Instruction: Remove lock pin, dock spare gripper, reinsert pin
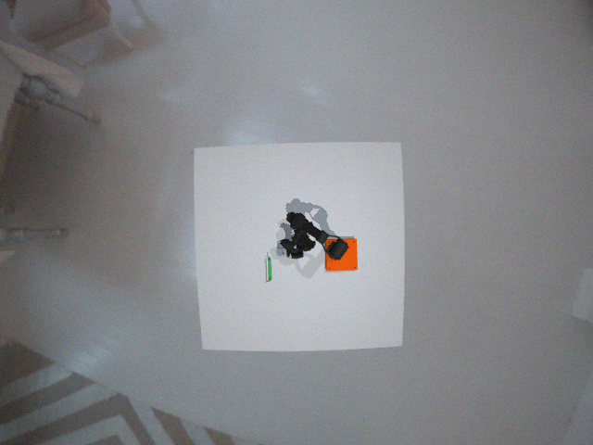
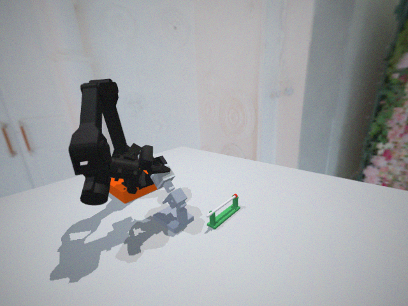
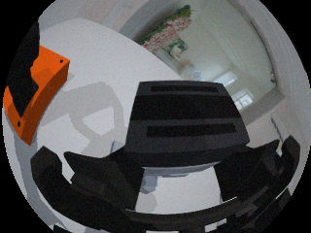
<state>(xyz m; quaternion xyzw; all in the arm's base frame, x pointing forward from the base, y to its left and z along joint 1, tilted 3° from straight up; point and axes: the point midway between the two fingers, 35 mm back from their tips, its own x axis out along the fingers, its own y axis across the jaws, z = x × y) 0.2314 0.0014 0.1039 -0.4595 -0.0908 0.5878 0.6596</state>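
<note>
My gripper (image 2: 161,168) (image 3: 178,134) is shut on the pale grey spare gripper (image 2: 162,180). It is tilted, its spigot pointing down toward the mount. The grey-blue mount (image 2: 167,220) (image 1: 280,249) stands on the table with its tilted socket (image 2: 177,196) just below the spigot; a small gap shows between them in the exterior view. Part of the mount also shows between the fingers in the wrist view. The white lock pin (image 2: 221,205) with a red head (image 2: 235,196) lies across the green rack (image 2: 227,214) (image 1: 270,269), out of the socket. My arm hides most of the spare gripper from above.
An orange block (image 1: 348,260) (image 2: 127,197) (image 3: 54,73) lies under and beside the raised arm. The green rack stands close beside the mount, on the side away from the orange block. The white table (image 1: 296,316) has distant edges all round.
</note>
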